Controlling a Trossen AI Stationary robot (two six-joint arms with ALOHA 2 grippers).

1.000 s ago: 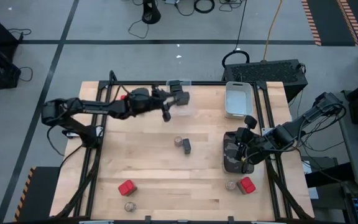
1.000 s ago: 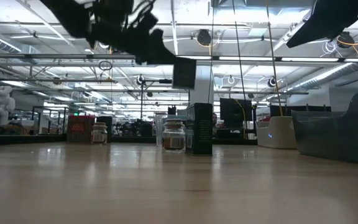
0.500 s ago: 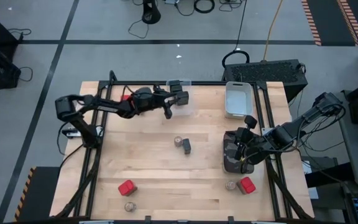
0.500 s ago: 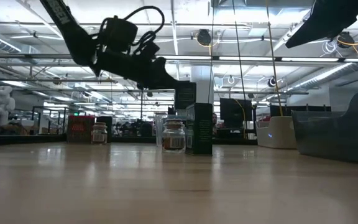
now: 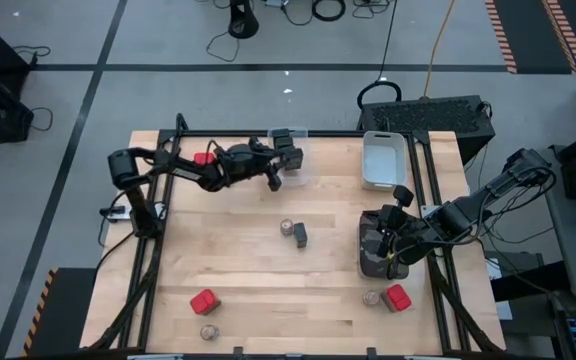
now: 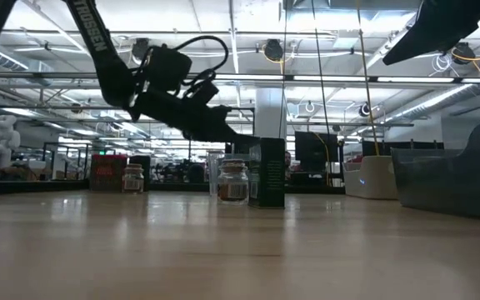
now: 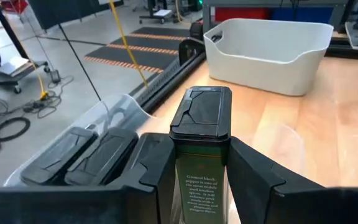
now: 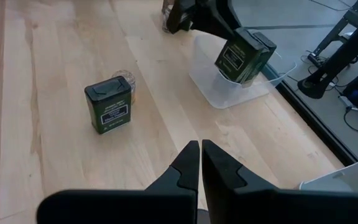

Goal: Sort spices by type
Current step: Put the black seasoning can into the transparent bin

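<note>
My left gripper (image 5: pixel 277 166) is over the table's far edge, shut on a dark tin (image 7: pixel 201 155) that hangs above the clear bin (image 7: pixel 114 115). Three more dark tins (image 7: pixel 82 155) lie in that bin. A dark tin (image 8: pixel 109 107) and a jar (image 8: pixel 127 81) stand together mid-table. Near the near edge are a red tin (image 5: pixel 203 300) with a jar (image 5: pixel 208 332), and another jar (image 5: pixel 371 297) with a red tin (image 5: pixel 398 297). One more red tin (image 5: pixel 203 157) sits by the left arm. My right gripper (image 8: pixel 201 152) is shut and empty, above the dark bin (image 5: pixel 369 262). My left gripper pinches the dark tin between its two fingers, one on each broad side of the tin's body (image 7: pixel 185 168), below the black lid (image 7: pixel 201 112). The fingers come roughly level from the table's left. The tin is lifted clear and tilted (image 8: pixel 244 56) over the clear bin.
A white bin (image 5: pixel 383 160) stands at the far right of the table, right of the clear bin. The dark bin lies along the right edge under my right arm. Bare wood stretches across the middle and left of the table.
My left gripper has come down with the dark tin toward the clear bin at the far edge, staying shut on it. The left arm's elbow has swung in toward the table. The right arm has kept still.
</note>
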